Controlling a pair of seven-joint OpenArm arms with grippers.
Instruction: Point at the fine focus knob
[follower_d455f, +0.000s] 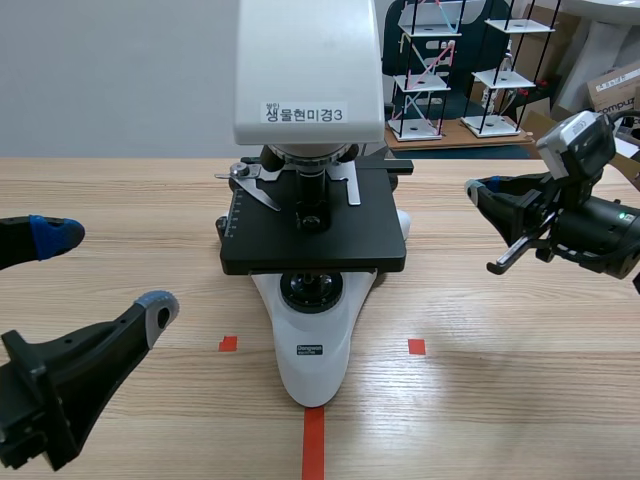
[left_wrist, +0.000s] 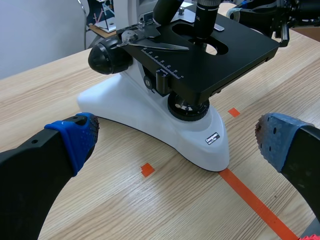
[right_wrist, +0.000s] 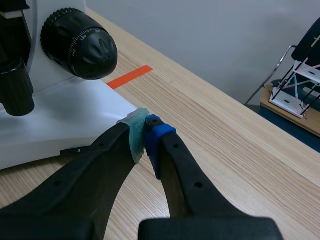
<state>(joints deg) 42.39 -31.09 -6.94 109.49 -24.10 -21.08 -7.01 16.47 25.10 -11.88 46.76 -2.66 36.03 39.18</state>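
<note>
We make out the fine focus knob (right_wrist: 98, 50) as the small black inner cap on the ribbed dial, on the microscope (follower_d455f: 312, 100) side facing the right arm. The right gripper (right_wrist: 145, 131) is closed tight on nothing, pads pressed together. Its tip is just beside the white base (right_wrist: 75, 115), w/ the knob approx 11 o'clock from it (no contact). In the scene view it's at 3 o'clock of the microscope. The left gripper (follower_d455f: 110, 272) gapes wide, empty, at 8 o'clock, over the wooden table (follower_d455f: 500, 390).

One white-and-black laboratory microscope (follower_d455f: 312, 250); one pale wooden counter (follower_d455f: 500, 380); two black robot end effectors, the left end effector (follower_d455f: 108, 270) and the right end effector (follower_d455f: 478, 190); two wire-framed shelf towers (follower_d455f: 420, 82).
</note>
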